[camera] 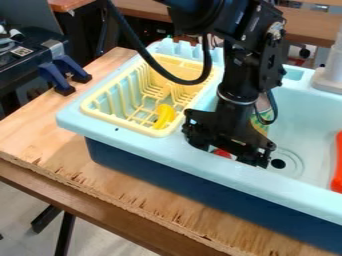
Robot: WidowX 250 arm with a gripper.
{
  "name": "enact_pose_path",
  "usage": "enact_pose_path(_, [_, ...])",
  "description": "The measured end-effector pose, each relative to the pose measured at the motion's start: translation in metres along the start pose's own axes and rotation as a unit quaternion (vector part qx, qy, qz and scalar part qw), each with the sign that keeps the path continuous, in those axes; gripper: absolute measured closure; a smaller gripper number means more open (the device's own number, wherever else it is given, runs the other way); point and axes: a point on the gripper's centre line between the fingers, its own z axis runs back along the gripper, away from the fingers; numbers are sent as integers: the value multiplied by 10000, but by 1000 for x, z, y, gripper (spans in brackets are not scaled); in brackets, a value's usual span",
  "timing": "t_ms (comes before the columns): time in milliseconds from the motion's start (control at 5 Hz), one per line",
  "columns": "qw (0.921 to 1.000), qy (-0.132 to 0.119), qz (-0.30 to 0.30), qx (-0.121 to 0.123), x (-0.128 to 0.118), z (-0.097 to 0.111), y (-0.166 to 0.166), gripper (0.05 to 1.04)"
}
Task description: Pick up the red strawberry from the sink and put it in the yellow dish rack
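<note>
Tool by the sink's front rim, grip impossible to tell, red thing and can there half-hidden, yellow thing in its rack.

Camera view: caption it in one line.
A black gripper hangs over a toy sink beside a yellow dish rack.

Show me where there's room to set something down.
Bare wood borders the toy sink beside the dish rack; basin floor shows between drain and orange-red object. It's crowded around the gripper, near the red item and green-patterned container.
</note>
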Motion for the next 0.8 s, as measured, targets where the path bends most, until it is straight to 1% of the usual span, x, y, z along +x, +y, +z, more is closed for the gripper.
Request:
enact_pose_path(200, [9998, -196, 56, -43, 0, 8, 3, 292])
enact_pose_path(400, [9987, -423, 285, -28, 3, 30, 10, 314])
enact_pose_path(600, [9970, -562, 535, -27, 4, 62, 27, 314])
enact_pose_path(800, [9949, -704, 710, -135, 4, 90, 44, 314])
